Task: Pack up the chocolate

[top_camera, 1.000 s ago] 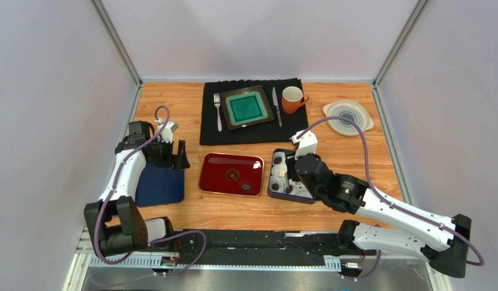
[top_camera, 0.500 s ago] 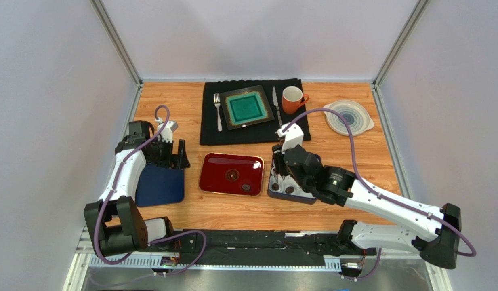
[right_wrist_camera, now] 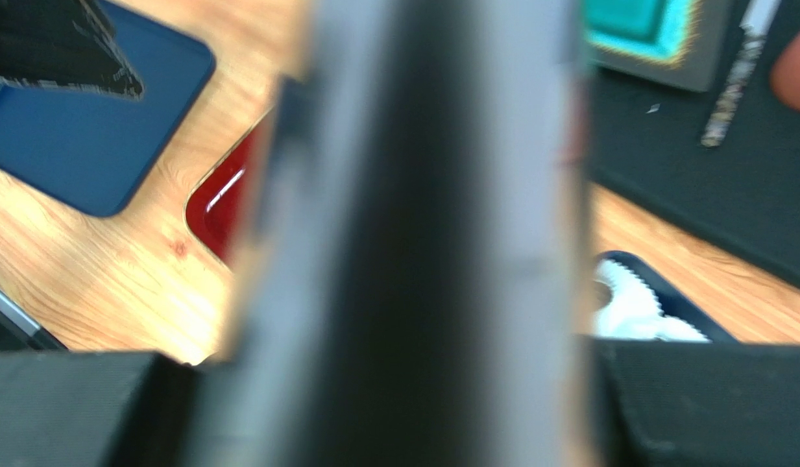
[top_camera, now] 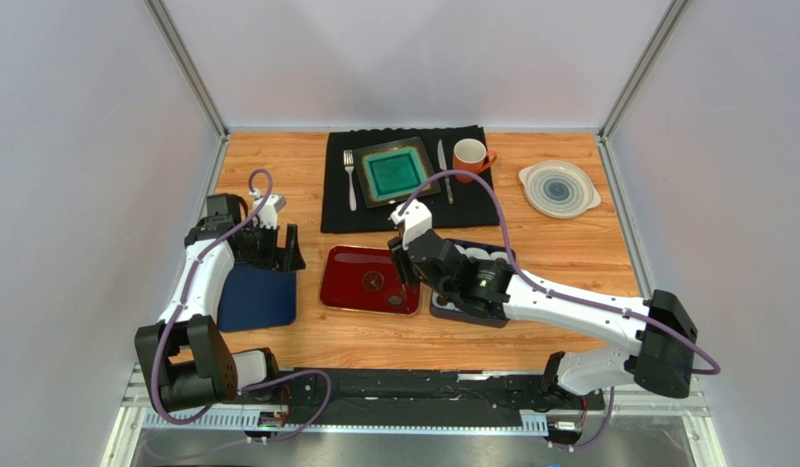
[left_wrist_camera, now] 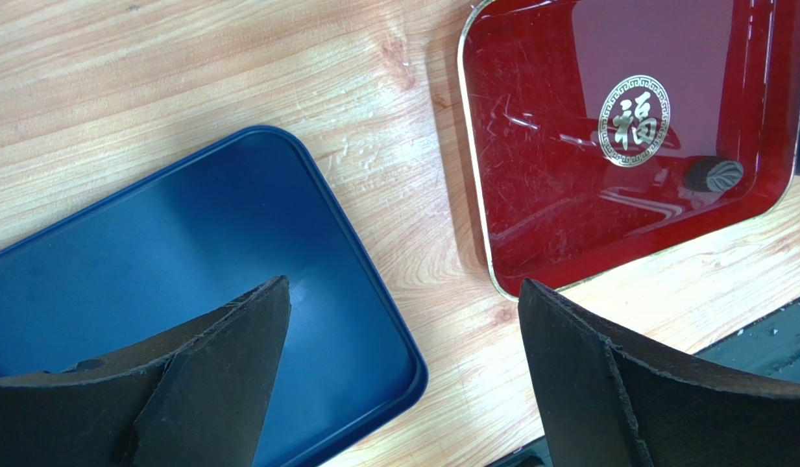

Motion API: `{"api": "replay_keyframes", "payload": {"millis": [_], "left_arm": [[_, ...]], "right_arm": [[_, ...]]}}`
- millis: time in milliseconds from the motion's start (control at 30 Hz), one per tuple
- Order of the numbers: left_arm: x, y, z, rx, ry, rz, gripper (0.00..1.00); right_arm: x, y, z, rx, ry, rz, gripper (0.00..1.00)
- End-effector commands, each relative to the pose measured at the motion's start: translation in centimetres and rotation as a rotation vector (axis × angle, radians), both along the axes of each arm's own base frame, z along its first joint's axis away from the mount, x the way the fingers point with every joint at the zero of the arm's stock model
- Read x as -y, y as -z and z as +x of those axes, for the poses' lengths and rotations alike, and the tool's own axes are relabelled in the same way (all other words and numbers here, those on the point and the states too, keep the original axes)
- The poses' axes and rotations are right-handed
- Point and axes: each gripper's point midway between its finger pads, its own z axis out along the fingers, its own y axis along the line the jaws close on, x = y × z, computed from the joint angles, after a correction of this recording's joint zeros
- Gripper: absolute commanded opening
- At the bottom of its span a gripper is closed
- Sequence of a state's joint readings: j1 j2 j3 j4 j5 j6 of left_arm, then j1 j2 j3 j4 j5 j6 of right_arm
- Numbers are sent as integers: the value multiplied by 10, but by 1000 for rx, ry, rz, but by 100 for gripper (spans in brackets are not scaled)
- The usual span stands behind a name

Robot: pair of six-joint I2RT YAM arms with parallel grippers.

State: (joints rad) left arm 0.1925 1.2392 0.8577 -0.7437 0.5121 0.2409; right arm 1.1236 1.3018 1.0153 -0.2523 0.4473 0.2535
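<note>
Your left pincer (left_wrist_camera: 404, 292) is hanging released, a dark, ribbed chocolate (left_wrist_camera: 715, 175) lying off to its side. You cannot tell your right pincer (top_camera: 405, 268) grip.

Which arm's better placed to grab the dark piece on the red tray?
Right. The right gripper hangs over the red tray, near the dark piece; the left gripper is open by the blue tray, farther off.

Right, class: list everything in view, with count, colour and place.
placemat: one, black, far centre
fork: one, silver, left of plate
square plate: one, green, on placemat
knife: one, silver, right of plate
mug: one, orange, placemat's right end
round plate: one, pale striped, far right
red tray: one, centre
chocolate: several visible, dark, one in red tray, others in box
blue tray: one, left
box: one, dark, white cups, centre-right
left pincer: open, by blue tray
right pincer: over red tray's right edge, state unclear
</note>
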Motion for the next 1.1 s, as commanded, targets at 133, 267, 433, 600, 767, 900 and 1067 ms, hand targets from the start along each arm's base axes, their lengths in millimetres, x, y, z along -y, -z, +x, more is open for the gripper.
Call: {"api": "replay_keyframes", "payload": {"millis": [133, 267, 433, 600, 767, 900, 1067], "left_arm": [[-4, -14, 9, 53, 5, 14, 96], [-5, -14, 9, 57, 5, 21, 96], [-6, -13, 8, 54, 7, 25, 96], [-6, -13, 9, 56, 5, 26, 96], [-6, -14, 9, 58, 7, 29, 96], [-7, -14, 8, 57, 8, 33, 96], [-8, -14, 8, 58, 6, 34, 96]], "right_arm": [[-44, -12, 7, 15, -58, 95, 40], [-51, -4, 10, 6, -53, 90, 45], [-54, 8, 12, -6, -46, 76, 45], [-53, 17, 13, -12, -42, 63, 45], [-53, 26, 12, -28, -40, 55, 45], [-53, 34, 10, -49, -37, 53, 45], [-46, 44, 8, -59, -27, 36, 44]]}}
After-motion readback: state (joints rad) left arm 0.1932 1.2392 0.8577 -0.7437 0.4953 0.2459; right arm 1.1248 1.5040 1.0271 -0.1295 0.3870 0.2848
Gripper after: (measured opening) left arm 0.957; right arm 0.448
